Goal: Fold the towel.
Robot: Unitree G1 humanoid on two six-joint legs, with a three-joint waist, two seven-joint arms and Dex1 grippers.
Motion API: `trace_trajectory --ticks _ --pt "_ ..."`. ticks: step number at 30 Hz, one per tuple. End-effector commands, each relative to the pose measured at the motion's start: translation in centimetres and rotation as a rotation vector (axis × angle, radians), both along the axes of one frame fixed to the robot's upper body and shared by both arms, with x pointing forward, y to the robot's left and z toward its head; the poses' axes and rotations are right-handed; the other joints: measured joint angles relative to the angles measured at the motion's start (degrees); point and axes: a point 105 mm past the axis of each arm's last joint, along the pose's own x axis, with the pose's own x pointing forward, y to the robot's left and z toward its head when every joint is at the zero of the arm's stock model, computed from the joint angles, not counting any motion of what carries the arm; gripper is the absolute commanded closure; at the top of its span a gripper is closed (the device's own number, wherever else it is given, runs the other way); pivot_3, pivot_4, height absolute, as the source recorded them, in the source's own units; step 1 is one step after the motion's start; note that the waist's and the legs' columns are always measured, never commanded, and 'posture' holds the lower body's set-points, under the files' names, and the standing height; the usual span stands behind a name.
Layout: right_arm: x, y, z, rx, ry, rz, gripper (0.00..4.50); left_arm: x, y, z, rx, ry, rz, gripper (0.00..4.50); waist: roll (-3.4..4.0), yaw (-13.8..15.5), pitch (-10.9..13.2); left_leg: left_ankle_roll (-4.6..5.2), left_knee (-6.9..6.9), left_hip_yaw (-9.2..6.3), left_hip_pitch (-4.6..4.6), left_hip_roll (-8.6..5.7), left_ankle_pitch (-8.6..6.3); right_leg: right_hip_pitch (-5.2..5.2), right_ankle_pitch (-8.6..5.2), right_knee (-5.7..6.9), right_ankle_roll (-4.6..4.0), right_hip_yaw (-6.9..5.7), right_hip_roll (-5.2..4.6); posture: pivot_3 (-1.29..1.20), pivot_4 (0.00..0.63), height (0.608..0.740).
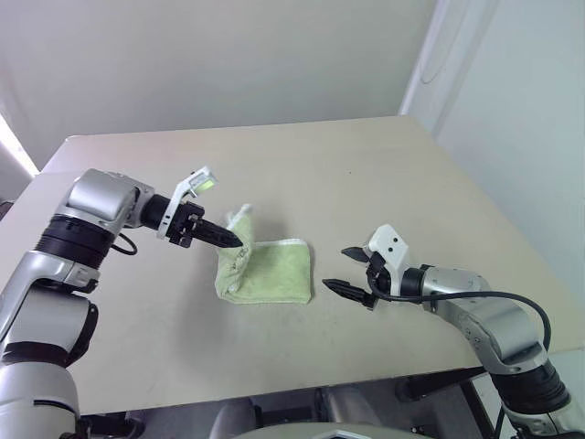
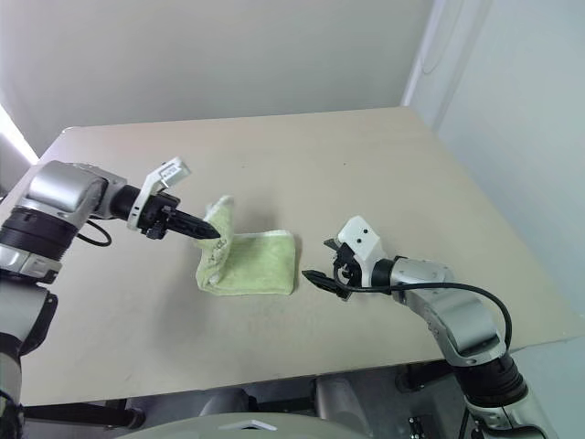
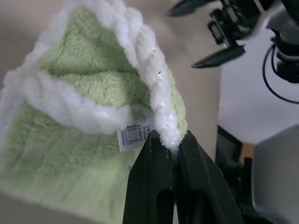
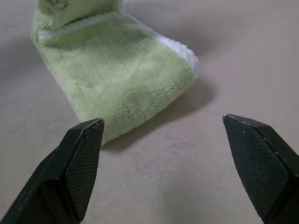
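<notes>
A: Where is the towel (image 1: 265, 271) right now?

B: On the table (image 1: 366, 174), already doubled over, lying between the two grippers. The left gripper (image 1: 234, 241) has its jaws pinched tight on the white-edged corner and holds that end up off the table, so the cloth rises toward the jaws while the rest lies flat beyond them.

A: And the right gripper (image 1: 345, 269)?

B: Jaws spread wide, holding nothing, just beside the towel's far edge and pointing at it, not touching.

A: How should this fold go?

B: I'd carry the pinched corner over toward the edge near the open jaws, keep it low so the layers don't slide, and line up the white borders before letting go. The right gripper could pin the flat end if the cloth drags.

A: Anything unclear?

B: A small printed label (image 3: 134, 135) hangs right beside the closed fingertips, but its print is too small to read. I can't tell how many layers the jaws have caught, and the lifted flap hides the towel's underside.
</notes>
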Motion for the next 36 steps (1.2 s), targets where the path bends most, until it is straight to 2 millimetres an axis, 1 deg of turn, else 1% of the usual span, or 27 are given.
trace_trajectory --ticks 1,3,8,13,16,17,19,25,27,29,31,33,35,36 --pt "0.0 0.0 1.6 0.017 -0.064 -0.018 0.23 0.1 -1.7 0.7 0.002 -0.035 -0.095 4.49 0.00 0.10 0.00 0.00 0.00 0.00 0.00 0.00 0.00 0.00 0.00 0.00 0.00 0.00 0.00 0.00 0.000 0.712" --pt "-0.1 -0.1 1.6 0.020 -0.069 -0.040 0.23 0.2 -3.0 0.0 0.014 -0.030 -0.144 4.49 0.00 0.23 0.00 0.00 0.02 0.00 0.00 0.00 0.00 0.00 0.00 0.00 0.01 0.01 -0.01 0.00 0.000 0.712" --pt "-0.3 -0.6 1.6 0.012 -0.070 -0.084 0.23 0.1 -5.4 -1.5 0.010 -0.014 -0.226 4.49 -0.01 0.31 0.00 0.00 0.06 0.01 0.00 -0.01 0.00 0.02 0.00 0.00 0.01 0.02 -0.01 0.00 0.000 0.712" --pt "-0.5 -1.1 1.6 0.005 -0.072 -0.120 0.23 0.0 -6.6 -3.5 0.027 -0.003 -0.269 4.49 -0.01 0.18 0.01 0.00 0.06 0.02 -0.04 -0.01 0.00 0.02 0.00 0.03 0.00 0.04 0.00 0.00 0.000 0.712" --pt "-0.7 -1.3 1.6 0.000 -0.069 -0.133 0.23 -0.2 -6.9 -4.0 0.017 0.002 -0.286 4.49 -0.01 0.11 0.01 0.00 0.06 0.02 -0.04 -0.01 0.00 0.03 0.00 0.05 0.00 0.04 0.01 0.00 0.000 0.712" --pt "-0.8 -1.3 1.6 -0.003 -0.068 -0.135 0.23 -0.3 -7.0 -4.1 0.011 0.005 -0.290 4.00 -0.01 0.12 0.01 0.01 0.06 0.02 -0.04 -0.01 0.00 0.03 0.00 0.05 0.00 0.05 0.01 0.00 0.000 0.712" --pt "-0.9 -1.4 1.5 -0.008 -0.067 -0.140 0.23 -0.5 -7.0 -4.2 0.008 0.004 -0.299 3.49 -0.01 0.13 0.01 0.00 0.06 0.02 -0.04 -0.01 0.00 0.07 0.00 0.05 0.00 0.05 0.01 0.00 0.000 0.712" --pt "-0.5 -1.6 1.4 -0.031 -0.073 -0.144 0.23 -0.7 -7.1 -4.1 -0.033 0.007 -0.295 1.37 -0.01 0.19 0.01 0.00 0.06 0.02 -0.03 -0.01 0.00 0.09 0.00 0.04 0.01 0.05 0.01 0.00 0.000 0.712" --pt "-0.4 -1.5 1.5 -0.030 -0.075 -0.137 0.23 -0.5 -7.3 -3.3 -0.073 0.007 -0.281 0.62 -0.01 0.16 0.00 0.00 0.06 0.03 -0.03 -0.01 0.00 0.09 0.00 0.04 0.01 0.05 0.01 0.00 0.000 0.712" --pt "-0.3 -1.5 1.5 -0.029 -0.076 -0.134 0.23 -0.4 -7.5 -2.7 -0.100 0.011 -0.271 0.03 -0.01 0.12 0.01 0.00 0.06 0.03 -0.03 -0.01 0.00 0.09 0.00 0.04 0.01 0.06 0.01 0.00 0.000 0.712" --pt "-0.1 -1.4 1.7 -0.021 -0.082 -0.135 0.23 -0.2 -7.5 -1.9 -0.122 -0.006 -0.258 0.03 -0.01 0.13 0.00 0.00 0.06 0.02 -0.02 -0.01 0.00 0.09 0.00 0.05 0.01 0.05 0.01 0.00 0.000 0.712" --pt "0.3 -1.3 2.3 0.011 -0.095 -0.138 0.23 0.3 -7.3 -0.7 -0.157 -0.029 -0.233 0.03 -0.02 0.07 0.01 0.00 0.06 0.02 -0.02 -0.01 0.00 0.10 0.00 0.05 0.00 0.05 0.01 0.00 0.000 0.712" --pt "0.8 -1.0 3.3 0.066 -0.112 -0.142 0.23 1.2 -6.8 0.3 -0.169 -0.098 -0.196 0.03 -0.02 0.04 0.01 0.01 0.06 0.03 -0.02 -0.01 0.00 0.10 0.00 0.06 0.01 0.05 0.02 0.00 0.000 0.712" --pt "1.1 -0.4 4.2 0.103 -0.124 -0.124 0.23 2.1 -6.0 1.3 -0.185 -0.162 -0.148 0.03 -0.02 0.02 0.01 0.01 0.06 0.02 -0.02 -0.01 0.00 0.10 0.00 0.06 0.01 0.05 0.02 0.00 0.000 0.712"
